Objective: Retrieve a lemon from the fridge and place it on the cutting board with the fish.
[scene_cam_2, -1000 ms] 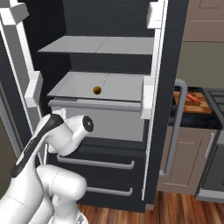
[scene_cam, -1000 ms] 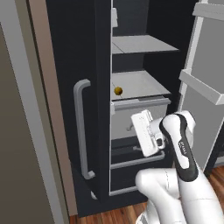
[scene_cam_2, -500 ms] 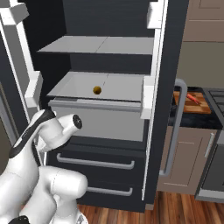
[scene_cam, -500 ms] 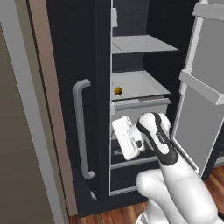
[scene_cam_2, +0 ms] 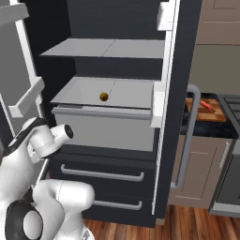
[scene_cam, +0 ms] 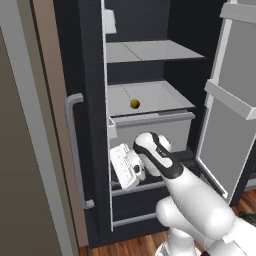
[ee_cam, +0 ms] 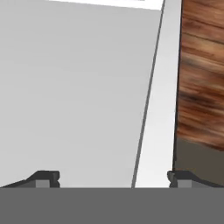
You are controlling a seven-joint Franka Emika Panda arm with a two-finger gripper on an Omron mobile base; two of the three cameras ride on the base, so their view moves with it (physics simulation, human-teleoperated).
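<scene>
The lemon [scene_cam: 134, 104] sits on a light grey shelf [scene_cam: 150, 95] in the open fridge [scene_cam_2: 178, 70]; the gripper [ee_cam: 113, 178] hangs below it, jaws wide apart, empty

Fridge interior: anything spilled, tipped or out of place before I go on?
Nothing stands out. The lemon sits alone on a grey shelf of the open fridge, nothing spilled. The gripper is open and low, near the drawers.

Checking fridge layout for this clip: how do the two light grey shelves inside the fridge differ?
The upper shelf is a bare flat plate; the lower shelf carries the lemon. The lower shelf has a bin beneath; the upper shelf has none. Both are light grey and level.
</scene>
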